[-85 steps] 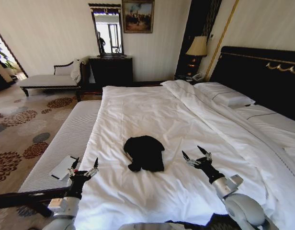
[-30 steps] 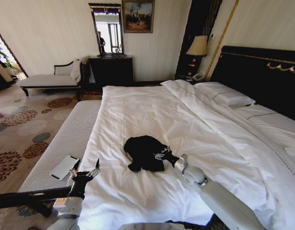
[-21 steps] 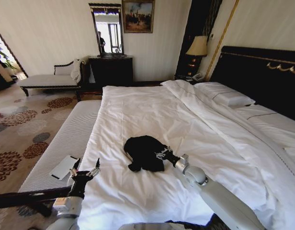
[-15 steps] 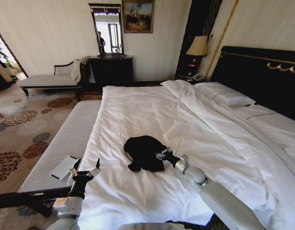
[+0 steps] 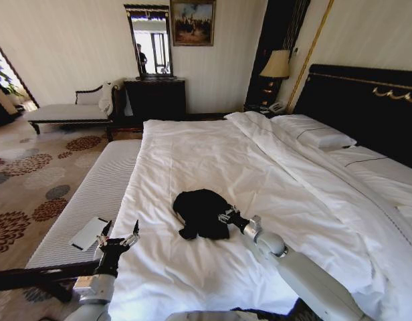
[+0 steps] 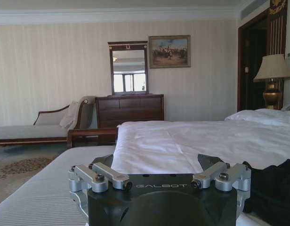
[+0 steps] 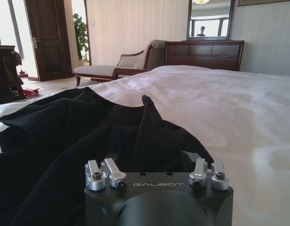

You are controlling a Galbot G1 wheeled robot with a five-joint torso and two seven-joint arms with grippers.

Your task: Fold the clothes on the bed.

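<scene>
On the bed [image 5: 273, 160], near its foot, the T-shirt [image 5: 200, 212] lies crumpled in a dark heap on the duvet [image 5: 192, 154]. Right gripper [image 5: 224, 216] reaches low across the bedding, tips at the shirt's right edge, black cloth bunched at them; whether the jaws grip it, cannot tell. Left gripper [image 5: 117, 235] hangs at the bed's left corner, jaws spread wide, holding nothing.
</scene>
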